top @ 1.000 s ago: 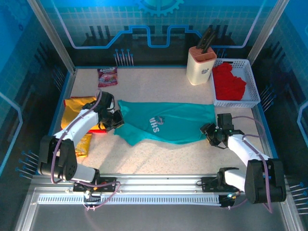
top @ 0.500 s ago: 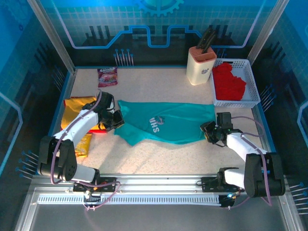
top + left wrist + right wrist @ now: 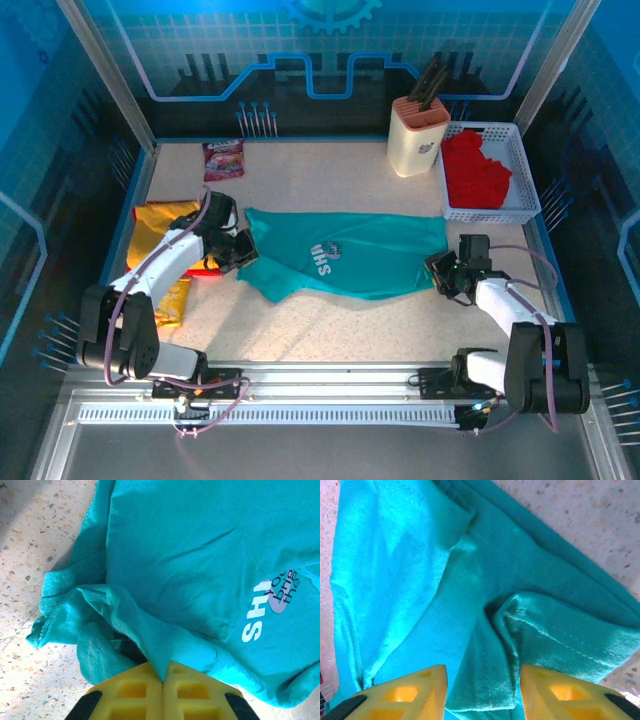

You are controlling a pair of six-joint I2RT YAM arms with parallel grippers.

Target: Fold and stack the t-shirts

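A teal t-shirt [image 3: 350, 255] with a small white chest print lies spread across the middle of the table. My left gripper [image 3: 243, 252] is shut on a pinched fold at its left end, and the cloth rises into the closed yellow fingers [image 3: 125, 695]. My right gripper [image 3: 440, 272] is at the shirt's right end, open, and a folded hem [image 3: 495, 690] lies between its fingertips with a gap on each side. A yellow packet [image 3: 160, 222] lies at the left edge. A red t-shirt [image 3: 475, 168] is bunched in the white basket [image 3: 527, 195].
A cream knife block [image 3: 418, 135] stands at the back, left of the basket. A pink snack packet [image 3: 222, 158] lies at the back left. An orange packet [image 3: 175, 300] lies beside the left arm. Bare tabletop runs along the front.
The right gripper has shifted a little to the right along the shirt's end and its jaws have narrowed. The left arm holds its fold without moving.
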